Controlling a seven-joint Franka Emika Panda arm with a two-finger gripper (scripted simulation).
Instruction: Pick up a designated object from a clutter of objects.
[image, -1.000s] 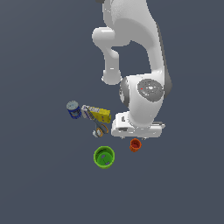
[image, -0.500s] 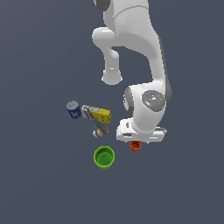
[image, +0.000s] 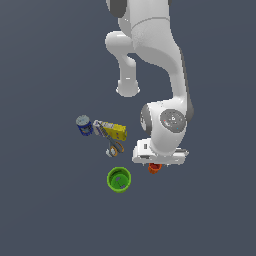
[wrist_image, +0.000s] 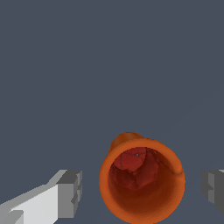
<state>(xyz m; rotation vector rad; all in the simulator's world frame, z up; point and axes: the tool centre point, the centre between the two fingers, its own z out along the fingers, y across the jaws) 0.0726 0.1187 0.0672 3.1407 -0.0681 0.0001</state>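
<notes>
The small orange-red cup (wrist_image: 141, 179) stands upright with its mouth open toward the wrist camera, between my two fingers. In the exterior view the orange-red cup (image: 154, 168) peeks out under my hand. My gripper (wrist_image: 141, 188) is open, with one fingertip (wrist_image: 70, 194) on each side of the cup and a gap to it on both sides. In the exterior view the gripper (image: 159, 163) sits low over the cup, fingers hidden by the hand.
The green cup (image: 119, 179) stands to the exterior view's left of the orange cup. Further left lie the scissors (image: 114, 146), the yellow box (image: 117, 131) and the blue can (image: 84, 125).
The arm has come down over the orange-red cup, so the hand now sits lower and covers more of it. The other objects have not moved.
</notes>
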